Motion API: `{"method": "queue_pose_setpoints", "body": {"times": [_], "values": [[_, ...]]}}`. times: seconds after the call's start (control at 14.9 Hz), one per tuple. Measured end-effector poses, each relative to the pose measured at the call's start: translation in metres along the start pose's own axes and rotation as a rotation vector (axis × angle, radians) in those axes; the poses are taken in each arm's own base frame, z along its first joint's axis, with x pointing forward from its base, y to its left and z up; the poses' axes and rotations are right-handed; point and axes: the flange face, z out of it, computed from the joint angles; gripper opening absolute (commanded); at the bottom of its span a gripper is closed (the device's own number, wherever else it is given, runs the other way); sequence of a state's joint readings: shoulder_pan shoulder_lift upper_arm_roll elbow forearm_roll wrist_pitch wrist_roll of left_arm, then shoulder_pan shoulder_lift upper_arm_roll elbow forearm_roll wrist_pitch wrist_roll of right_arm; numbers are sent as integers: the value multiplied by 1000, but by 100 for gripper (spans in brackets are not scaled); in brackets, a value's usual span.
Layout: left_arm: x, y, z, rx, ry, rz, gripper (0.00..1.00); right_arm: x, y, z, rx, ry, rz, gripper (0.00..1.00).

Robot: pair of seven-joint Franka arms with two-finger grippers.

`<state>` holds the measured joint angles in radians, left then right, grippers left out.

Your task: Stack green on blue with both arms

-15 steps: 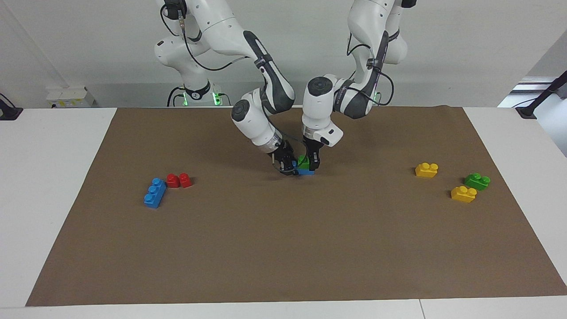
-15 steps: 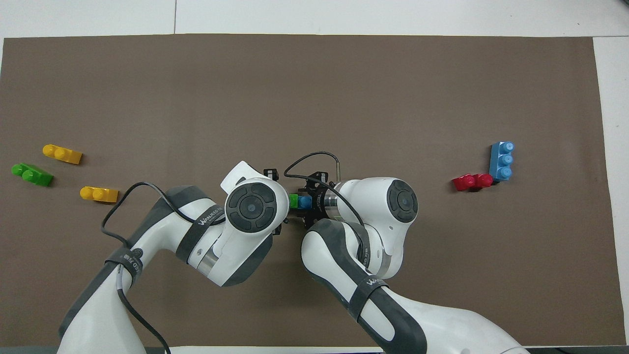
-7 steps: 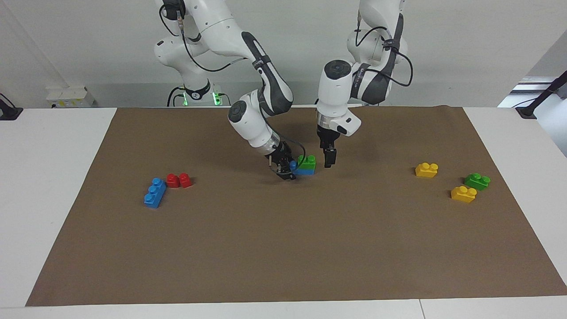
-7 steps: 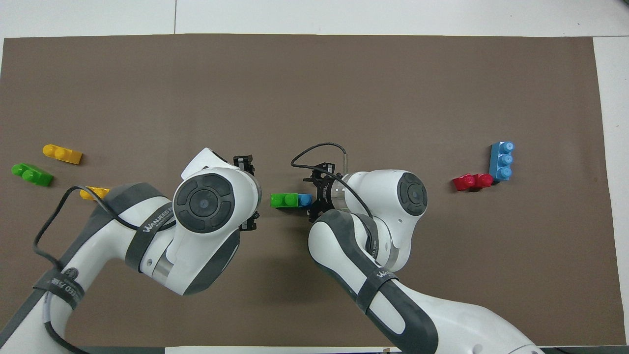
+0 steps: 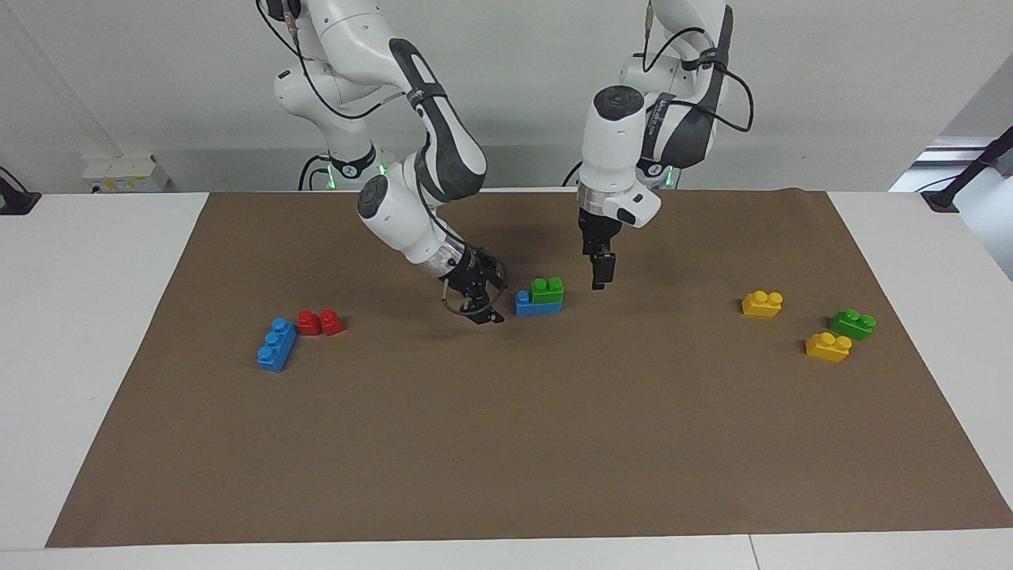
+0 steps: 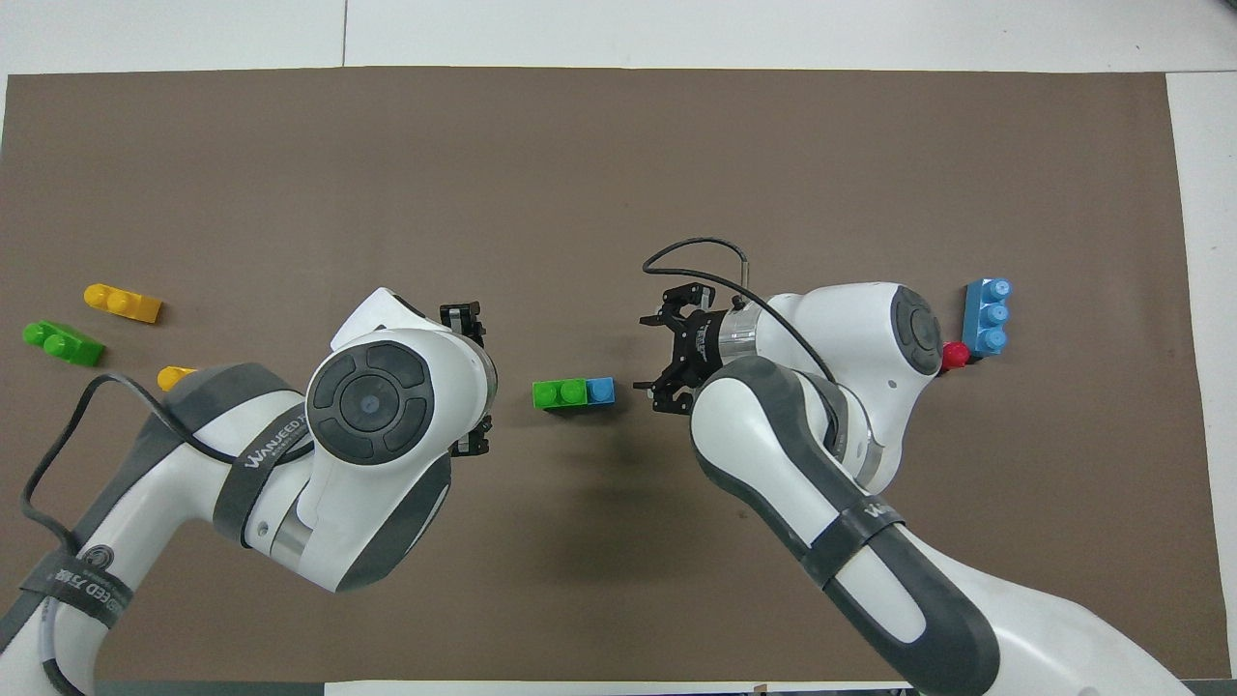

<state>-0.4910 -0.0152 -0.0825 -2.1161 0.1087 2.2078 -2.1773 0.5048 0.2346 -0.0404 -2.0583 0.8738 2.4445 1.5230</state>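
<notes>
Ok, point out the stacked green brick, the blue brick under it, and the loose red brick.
stacked green brick (image 5: 548, 290), facing view, its front face
blue brick under it (image 5: 525, 305), facing view, its uncovered end
red brick (image 5: 320, 322), facing view, middle of its front

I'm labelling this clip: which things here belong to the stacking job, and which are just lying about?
Job: stacked green brick on blue brick; left end effector and right end effector, both apart from the stack.

Lying about: spare blue brick, red brick, two yellow bricks, spare green brick.
</notes>
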Motion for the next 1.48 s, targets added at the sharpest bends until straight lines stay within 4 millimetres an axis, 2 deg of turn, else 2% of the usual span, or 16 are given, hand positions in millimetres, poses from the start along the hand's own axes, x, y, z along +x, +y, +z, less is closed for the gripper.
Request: {"method": "queue_pose_setpoints", "body": {"times": [0.13, 0.27, 0.34, 0.54, 0.6, 0.74, 1.07, 1.48], "values": [[1, 0, 0, 2, 1, 50, 100, 10, -9, -23, -14, 24, -31, 76], [10, 6, 1, 2, 4, 116, 100, 22, -18, -51, -25, 47, -100, 88], [17, 10, 1, 2, 5, 164, 100, 28, -22, -67, -33, 51, -151, 89], [42, 23, 3, 3, 12, 304, 100, 50, -35, -122, -74, 92, -347, 91], [52, 28, 3, 4, 14, 342, 100, 56, -39, -141, -89, 117, -417, 100], [74, 38, 3, 13, 21, 420, 100, 64, -41, -177, -133, 178, -592, 100], [128, 63, -13, 49, 31, 594, 100, 64, -22, -238, -308, 306, -1147, 100], [205, 91, -63, 109, -15, 864, 100, 43, 2, -311, -505, 421, -1596, 100]]}}
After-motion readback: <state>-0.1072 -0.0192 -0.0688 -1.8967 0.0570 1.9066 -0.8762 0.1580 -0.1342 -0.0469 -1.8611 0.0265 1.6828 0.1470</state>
